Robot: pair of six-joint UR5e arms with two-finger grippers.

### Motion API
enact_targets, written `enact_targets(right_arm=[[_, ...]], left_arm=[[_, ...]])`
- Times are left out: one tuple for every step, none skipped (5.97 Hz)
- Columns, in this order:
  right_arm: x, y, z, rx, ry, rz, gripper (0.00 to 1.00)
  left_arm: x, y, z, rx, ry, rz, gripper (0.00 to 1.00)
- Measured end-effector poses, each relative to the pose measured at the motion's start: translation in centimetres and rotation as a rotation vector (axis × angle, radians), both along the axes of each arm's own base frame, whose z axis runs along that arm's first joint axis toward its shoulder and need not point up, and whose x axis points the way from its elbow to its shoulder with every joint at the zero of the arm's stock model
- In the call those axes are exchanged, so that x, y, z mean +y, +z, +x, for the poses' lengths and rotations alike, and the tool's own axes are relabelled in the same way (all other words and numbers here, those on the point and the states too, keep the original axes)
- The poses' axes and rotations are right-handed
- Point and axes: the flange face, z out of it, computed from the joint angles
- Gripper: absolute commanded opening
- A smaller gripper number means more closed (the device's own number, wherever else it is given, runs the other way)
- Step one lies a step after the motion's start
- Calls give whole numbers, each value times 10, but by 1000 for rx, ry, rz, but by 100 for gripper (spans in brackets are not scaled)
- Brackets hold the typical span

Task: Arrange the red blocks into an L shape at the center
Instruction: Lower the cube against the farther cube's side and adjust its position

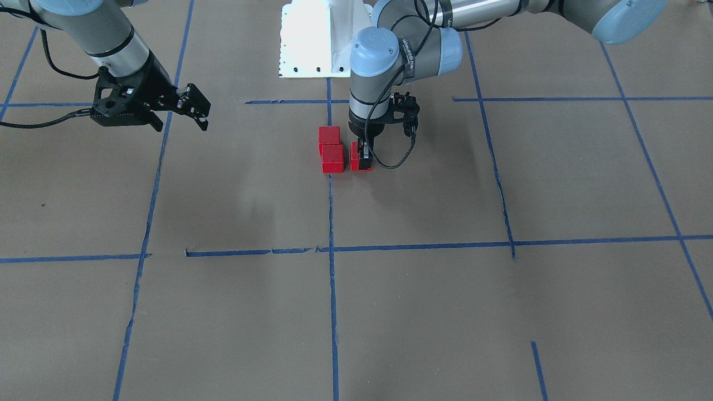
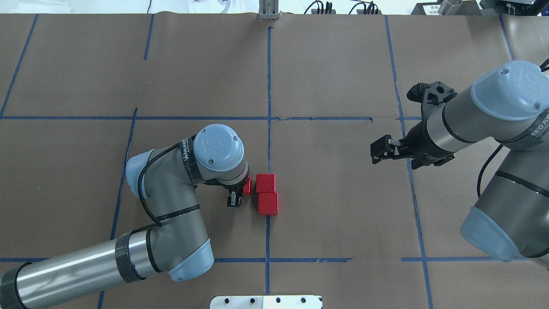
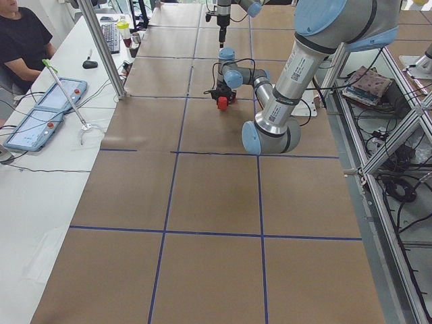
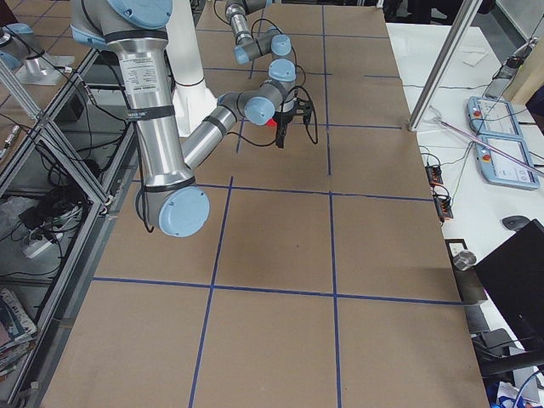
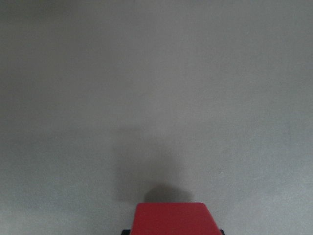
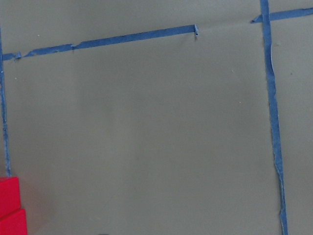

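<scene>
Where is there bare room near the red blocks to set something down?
Free: the brown paper between the two placed red blocks and the open right gripper, and past the cross tape line. Crowded: the blocks' other side, where the left gripper holds the third red block under its folded arm.

label | left arm wrist band (image 2: 185,151) | reads maybe "WAVEED", blurred | nothing else legible
</scene>
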Motion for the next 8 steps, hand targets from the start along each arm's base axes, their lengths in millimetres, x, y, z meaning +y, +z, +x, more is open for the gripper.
enact_targets(right_arm=[[0, 1, 0, 1, 0, 0, 100], [0, 2, 0, 2, -1, -1, 100], [0, 2, -1, 4, -1, -2, 100], [0, 3, -1, 5, 0, -3, 100], [0, 3, -1, 5, 0, -3, 100], [0, 3, -1, 5, 1, -3, 100], [0, 3, -1, 6, 1, -4, 100], [0, 4, 0, 7, 1, -5, 100]], left_arm=[[0, -3, 1, 3, -4, -3, 0], [-2, -4, 2, 3, -7, -6, 0], [-2, -3, 4, 1, -11, -12, 0], [-2, -3, 5, 1, -18, -20, 0], [-3, -5, 6, 3, -27, -29, 0], [-4, -8, 9, 4, -35, -37, 0], [-5, -9, 12, 2, -37, -41, 0], [-6, -9, 13, 1, -38, -42, 0]])
